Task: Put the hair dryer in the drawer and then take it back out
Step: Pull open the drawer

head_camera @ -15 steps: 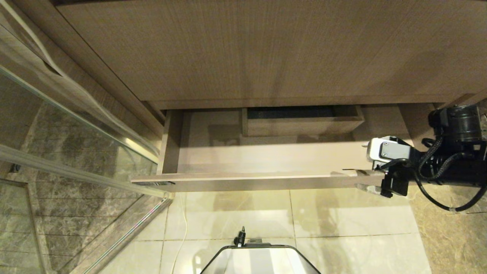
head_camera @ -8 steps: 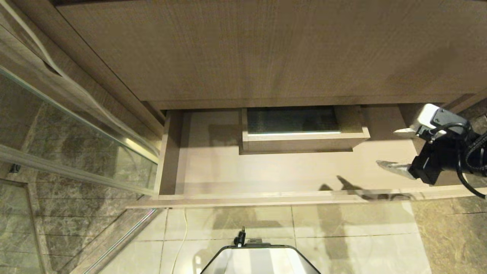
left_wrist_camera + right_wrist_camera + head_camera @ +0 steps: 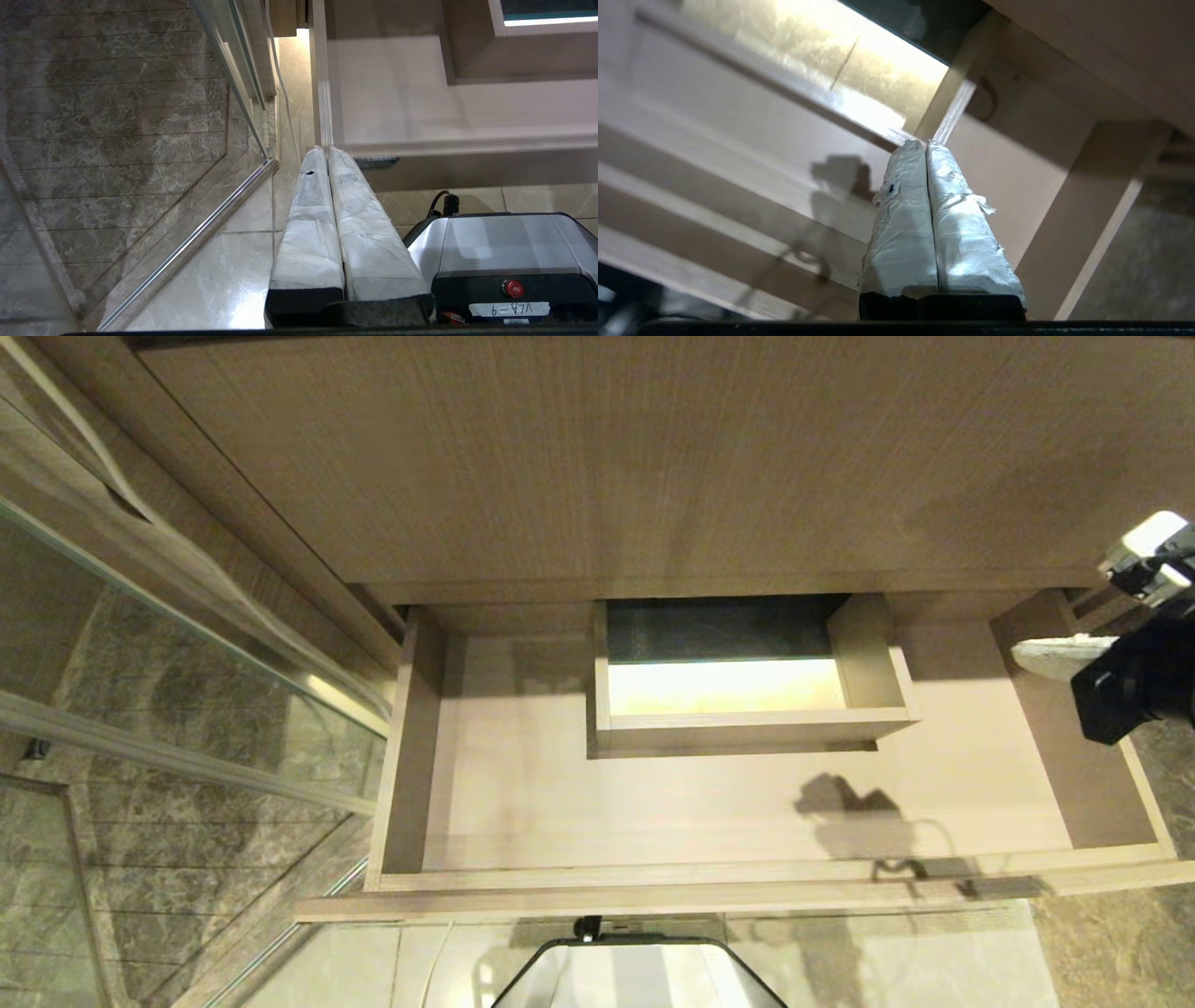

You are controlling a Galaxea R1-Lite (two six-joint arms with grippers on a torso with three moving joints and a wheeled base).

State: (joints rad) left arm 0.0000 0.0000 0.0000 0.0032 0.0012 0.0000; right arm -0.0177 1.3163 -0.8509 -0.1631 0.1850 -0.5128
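Pulling risk: wide light wood-grain drawer (image 3: 653, 803) stands open; it may roll out further.
Right gripper (image 3: 926, 144): fingers closed, empty, above drawer's right edge.
Left gripper (image 3: 325, 151): fingers closed, parked.
Hair dryer: not visible; searching could stall.

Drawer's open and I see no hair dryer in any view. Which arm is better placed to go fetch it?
Right, probably. The right gripper hangs shut and empty over the drawer's right end. The left gripper sits shut, low beside the robot's base, outside the head view.
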